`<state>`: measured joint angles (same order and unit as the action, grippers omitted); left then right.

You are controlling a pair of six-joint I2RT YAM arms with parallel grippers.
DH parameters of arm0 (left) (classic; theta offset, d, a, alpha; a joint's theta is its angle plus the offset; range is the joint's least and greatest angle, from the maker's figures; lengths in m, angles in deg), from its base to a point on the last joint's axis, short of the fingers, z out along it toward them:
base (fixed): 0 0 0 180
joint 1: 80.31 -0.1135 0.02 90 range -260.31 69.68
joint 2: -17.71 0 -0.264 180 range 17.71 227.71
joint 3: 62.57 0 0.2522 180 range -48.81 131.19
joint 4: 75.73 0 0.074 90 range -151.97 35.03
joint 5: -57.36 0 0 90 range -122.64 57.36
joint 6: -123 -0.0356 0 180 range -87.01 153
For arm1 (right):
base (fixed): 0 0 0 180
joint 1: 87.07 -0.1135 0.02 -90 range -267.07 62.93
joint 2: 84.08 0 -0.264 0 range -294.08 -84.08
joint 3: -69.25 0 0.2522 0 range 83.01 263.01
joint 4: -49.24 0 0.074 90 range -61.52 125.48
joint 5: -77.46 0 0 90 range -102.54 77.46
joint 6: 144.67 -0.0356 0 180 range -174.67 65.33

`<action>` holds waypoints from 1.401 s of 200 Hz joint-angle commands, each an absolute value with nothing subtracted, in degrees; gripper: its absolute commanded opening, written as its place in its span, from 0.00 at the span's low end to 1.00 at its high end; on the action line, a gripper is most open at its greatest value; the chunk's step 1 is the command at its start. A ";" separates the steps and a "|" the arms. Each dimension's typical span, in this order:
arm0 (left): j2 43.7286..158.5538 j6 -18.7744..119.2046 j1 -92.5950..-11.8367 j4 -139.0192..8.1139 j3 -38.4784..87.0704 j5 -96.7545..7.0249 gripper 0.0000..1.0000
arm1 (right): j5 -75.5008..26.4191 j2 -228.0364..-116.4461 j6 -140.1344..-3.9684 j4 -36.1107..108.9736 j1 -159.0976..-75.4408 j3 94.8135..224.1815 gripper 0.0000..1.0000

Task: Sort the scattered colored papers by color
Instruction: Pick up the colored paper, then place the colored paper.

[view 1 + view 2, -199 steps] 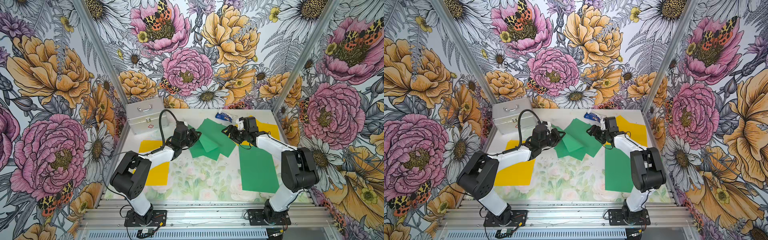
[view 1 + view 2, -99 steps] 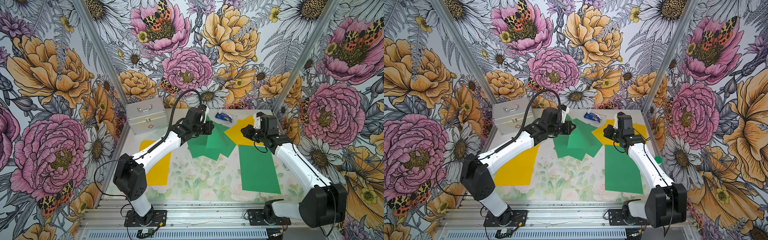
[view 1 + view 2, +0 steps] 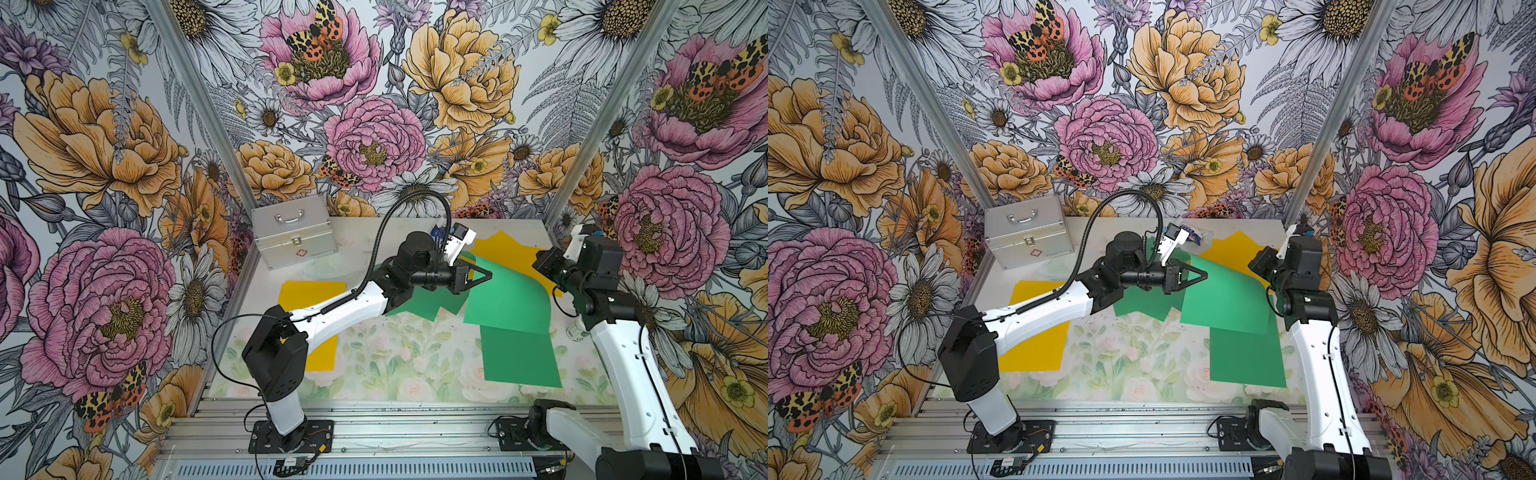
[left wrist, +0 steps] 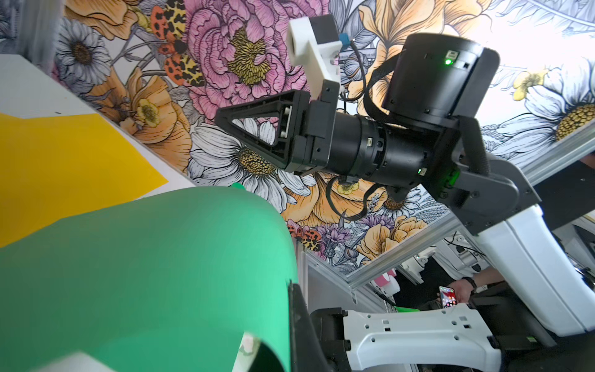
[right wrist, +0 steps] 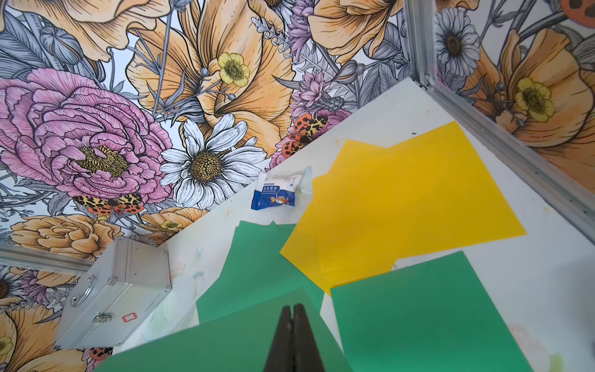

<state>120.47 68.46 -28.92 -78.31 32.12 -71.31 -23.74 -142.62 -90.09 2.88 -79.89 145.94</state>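
Tabletop unsorted: yellow papers split left and upper right, green papers scattered centre; left gripper pinching lifted green sheet; right gripper closed, empty.

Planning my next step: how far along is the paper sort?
Early. Done: a flat green sheet lies front right, yellow paper at left. In hand: the left claw is shut on a bent green sheet beside the flat one; the right claw is shut, apparently empty. Left: centre greens and back yellows overlap, unsorted.
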 commanded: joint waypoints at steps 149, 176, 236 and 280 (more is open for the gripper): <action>151.38 99.69 -22.75 -70.80 40.36 -61.56 0.00 | -30.94 -154.39 -91.78 6.84 -78.62 129.21 0.00; 152.05 100.06 -22.45 -68.15 42.07 -62.49 0.00 | -31.48 -155.94 -91.46 7.91 -78.24 128.19 0.00; 153.05 100.86 -22.07 -63.76 43.62 -60.71 0.00 | -31.09 -160.27 -90.45 8.88 -77.23 128.01 0.00; 152.89 103.21 -21.69 -64.48 44.23 -59.31 0.00 | -31.37 -164.19 -92.41 14.16 -77.22 123.38 0.00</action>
<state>152.21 101.55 -22.30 -64.69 42.78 -61.32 -31.46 -162.84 -91.31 10.62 -77.61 125.73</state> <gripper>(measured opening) 0.042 0.050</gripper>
